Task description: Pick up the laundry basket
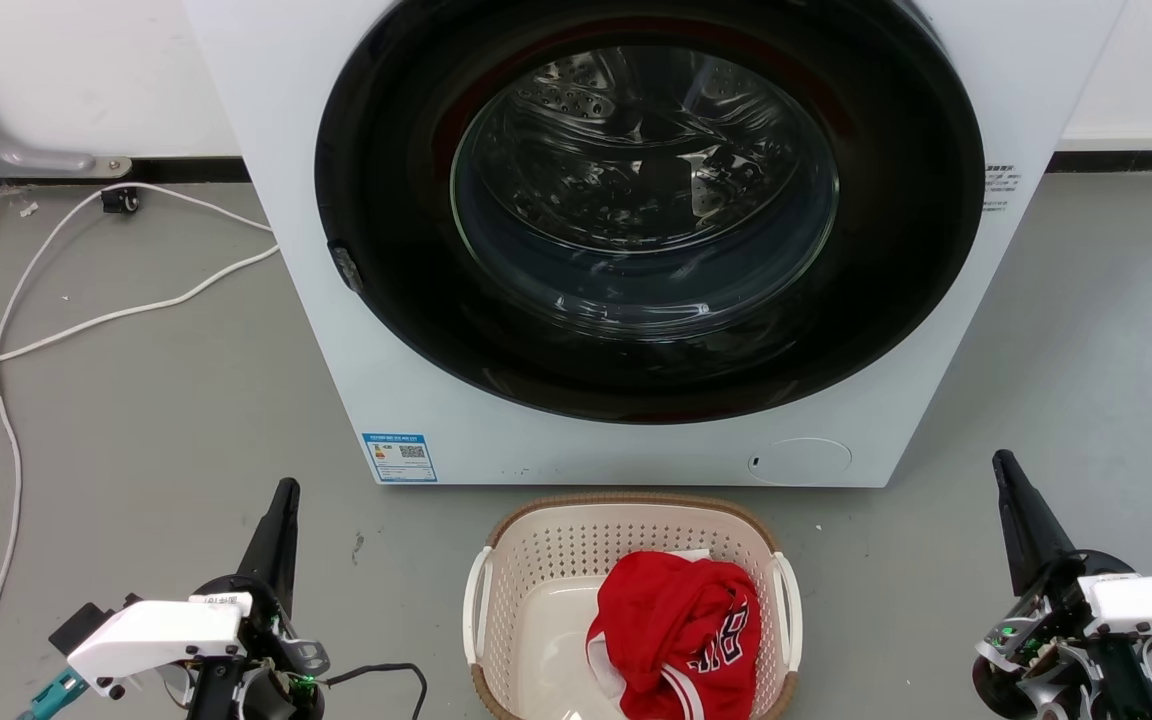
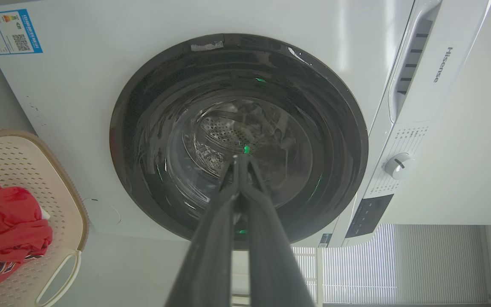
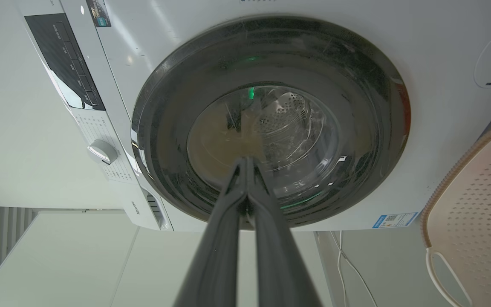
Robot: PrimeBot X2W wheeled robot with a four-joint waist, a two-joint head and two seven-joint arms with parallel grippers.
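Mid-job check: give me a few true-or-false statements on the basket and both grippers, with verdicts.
1. The laundry basket stands on the floor in front of the washing machine. True.
2. The basket is empty. False: a red garment lies in it.
3. The left gripper grips a basket handle. False: it is shut on nothing, apart from the basket.
4. The right gripper is shut, clear of the basket. True.

Fingers (image 3: pixel 219 238) together before the washing machine door (image 3: pixel 356 106)
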